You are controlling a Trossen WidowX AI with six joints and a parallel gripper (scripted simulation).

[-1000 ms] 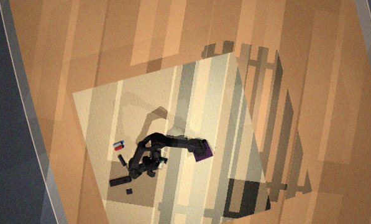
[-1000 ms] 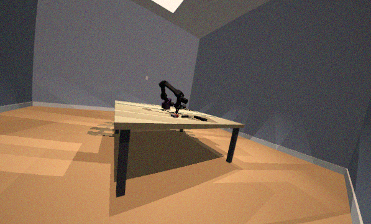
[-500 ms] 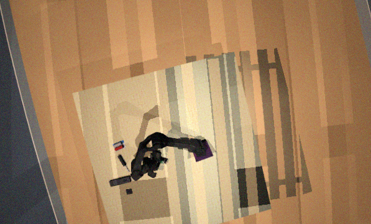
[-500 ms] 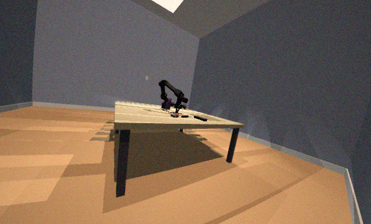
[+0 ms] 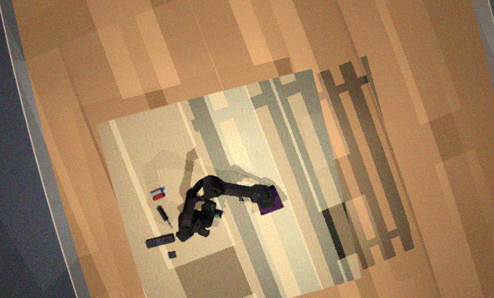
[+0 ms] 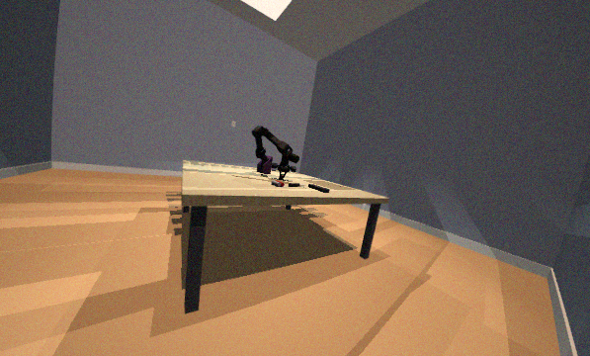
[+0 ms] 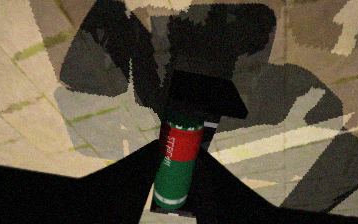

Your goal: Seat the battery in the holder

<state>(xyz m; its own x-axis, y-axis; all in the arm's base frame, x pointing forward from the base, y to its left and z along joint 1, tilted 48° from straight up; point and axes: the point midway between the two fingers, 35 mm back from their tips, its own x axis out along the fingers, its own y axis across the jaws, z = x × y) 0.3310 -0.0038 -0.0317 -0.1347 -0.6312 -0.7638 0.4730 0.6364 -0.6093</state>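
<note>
My gripper (image 7: 177, 148) (image 5: 214, 214) (image 6: 282, 176) is shut on the battery (image 7: 176, 165), a green cylinder with a red band. In the wrist view the battery points away from the camera. Its far end reaches a black block, the holder (image 7: 205, 95), which lies on the table (image 5: 147, 136) (image 6: 225, 190). I cannot tell whether the battery touches the holder. In the overhead view the arm hides the holder, and only a speck of green shows at the gripper.
Left of the arm lie a small blue and red object (image 5: 159, 193) (image 6: 277, 183), a thin dark tool (image 5: 164, 215), a black bar (image 5: 160, 241) (image 6: 319, 188) and a small black square (image 5: 172, 254). The arm's purple base (image 5: 271, 201) stands to the right.
</note>
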